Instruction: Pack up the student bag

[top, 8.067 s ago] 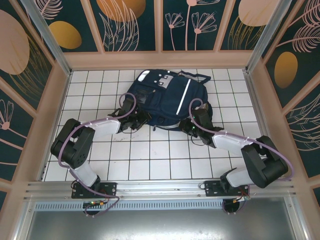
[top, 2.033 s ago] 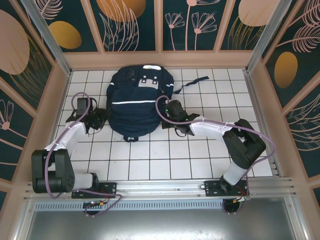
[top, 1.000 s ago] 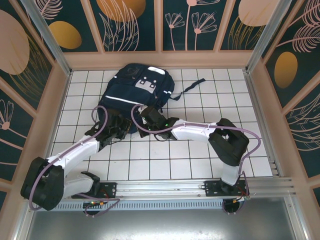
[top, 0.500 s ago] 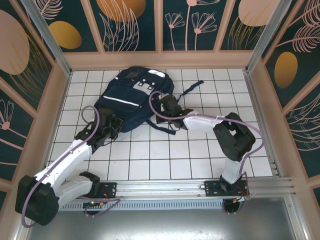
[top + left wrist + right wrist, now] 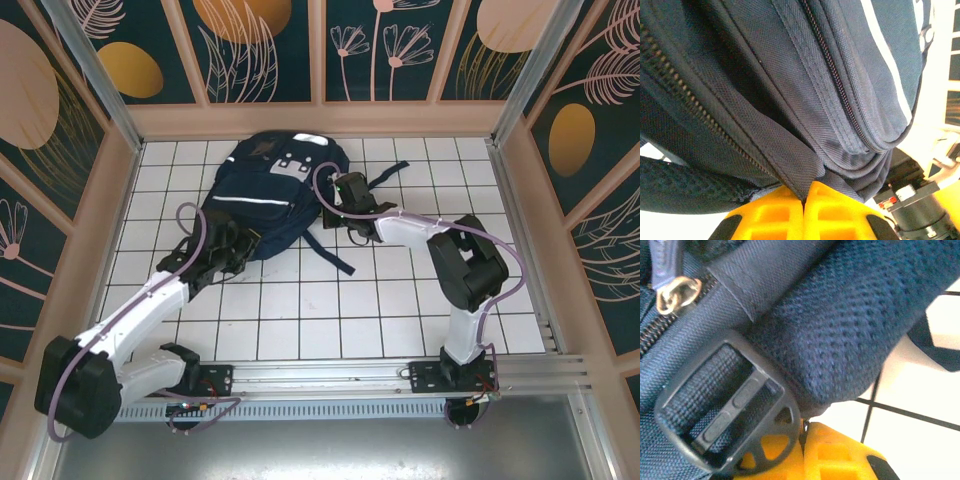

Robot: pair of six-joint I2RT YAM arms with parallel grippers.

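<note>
On the white tiled table [image 5: 300, 320], toward 12 o'clock, the bag [image 5: 265, 190] is laid flat, with its top turned a little to 1 o'clock. It is dark blue. A thin white stripe [image 5: 255, 201] is seen across it, and grey patches [image 5: 292, 165] are seen near its top. One dark strap [image 5: 335, 258] is stretched out from the bag toward 5 o'clock, and a second one is stretched toward 2 o'clock.

The left gripper [image 5: 235, 240] is set at the bag's 7 o'clock edge. From the left wrist, its yellow fingers [image 5: 767, 217] are seen pressed tight together, and a fold of the bag's cloth [image 5: 790, 165] is pinched between them. Zip lines [image 5: 835, 85] are seen running across the bag above.

The right gripper [image 5: 342, 190] is set at the bag's 3 o'clock side. From the right wrist, its yellow fingers [image 5: 835, 452] are also seen squeezed together, and the edge of a thick padded strap [image 5: 865, 325] is caught at their tips. A black plastic buckle [image 5: 725, 412] is seen just beside the fingers, at 10 o'clock from them. A small metal zip pull [image 5: 675, 294] is seen farther off, also toward 10 o'clock.
</note>
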